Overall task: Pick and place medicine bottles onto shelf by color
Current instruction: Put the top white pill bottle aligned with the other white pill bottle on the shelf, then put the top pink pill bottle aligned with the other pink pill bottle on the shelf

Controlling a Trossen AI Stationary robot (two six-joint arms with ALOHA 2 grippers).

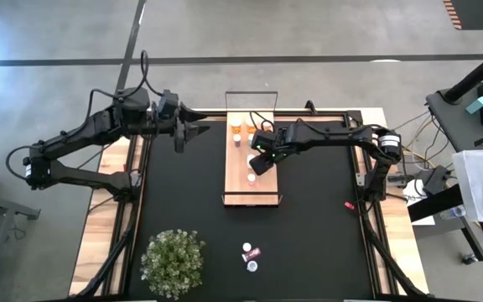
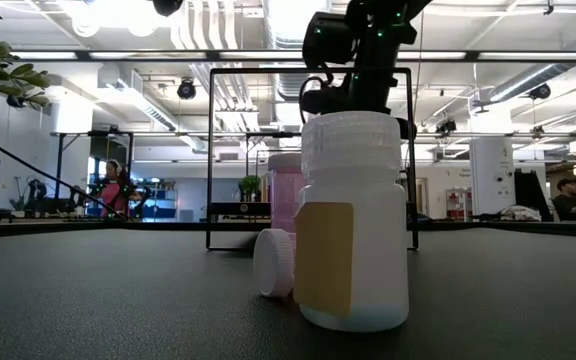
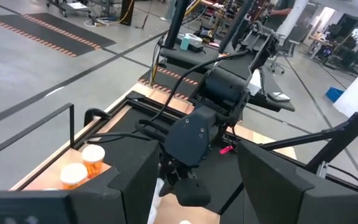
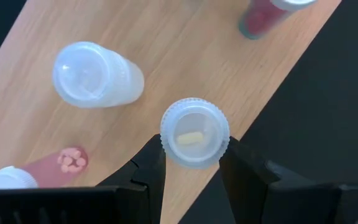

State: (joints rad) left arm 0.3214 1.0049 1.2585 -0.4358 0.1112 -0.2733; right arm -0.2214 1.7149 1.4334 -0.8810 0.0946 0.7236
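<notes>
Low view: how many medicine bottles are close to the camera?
3: a white bottle standing nearest, a pink bottle upright behind it, and a lying bottle at their side, cap toward camera. More may hide behind them.

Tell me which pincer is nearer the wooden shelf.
Right. The right pincer hangs directly over the wooden shelf, shut on a white-capped bottle. The left pincer waits beyond the shelf's left edge, over the black mat.

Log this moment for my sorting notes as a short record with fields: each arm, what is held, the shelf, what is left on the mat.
right gripper: over the light wooden shelf, jaws shut on a white-capped clear bottle
left gripper: waiting off the shelf's left side, jaws open, empty
shelf: orange-bodied bottles at far end
black mat: white labelled bottle, near edge
</notes>
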